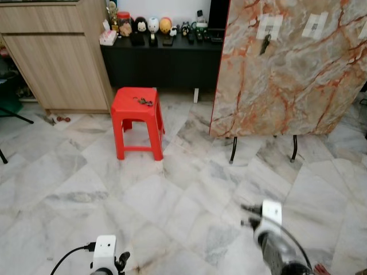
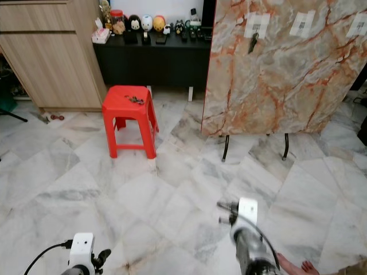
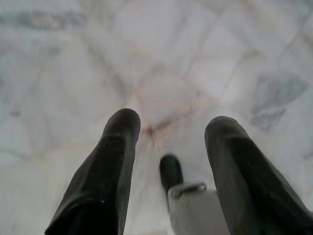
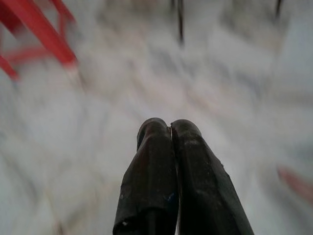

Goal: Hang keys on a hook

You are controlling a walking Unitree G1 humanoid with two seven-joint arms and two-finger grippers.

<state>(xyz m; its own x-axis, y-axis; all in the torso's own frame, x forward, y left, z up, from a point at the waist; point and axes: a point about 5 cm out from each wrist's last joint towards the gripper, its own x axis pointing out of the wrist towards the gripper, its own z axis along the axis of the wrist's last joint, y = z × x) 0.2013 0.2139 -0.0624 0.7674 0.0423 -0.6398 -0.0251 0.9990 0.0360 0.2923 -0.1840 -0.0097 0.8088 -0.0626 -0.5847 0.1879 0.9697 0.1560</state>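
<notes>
In the upper left part of the head views a red plastic stool [image 1: 136, 117] stands on the pale marble floor [image 1: 172, 200], and a small bunch of keys [image 1: 143, 101] lies on its seat, near the back right corner. To the right of the stool, in the upper right of the frame, a large marble-patterned board [image 1: 287, 69] stands on thin black legs. Near its top edge there are white hook plates [image 1: 269, 26], and a dark set of keys [image 1: 265, 43] hangs from the leftmost one. Behind the stool a black low cabinet [image 1: 166, 57] carries a row of small figures [image 1: 146, 26], and a wooden cupboard [image 1: 51, 51] stands at the upper left. The left gripper [image 3: 168, 132] hangs high over the floor at the bottom left, its two black fingers spread wide apart and holding nothing. The right gripper [image 4: 170, 128] is at the bottom right, its fingers pressed together with nothing between them. The right wrist view is blurred and shows red stool legs in its corner. Bare toes of a person [image 2: 298, 267] show at the bottom right edge.
</notes>
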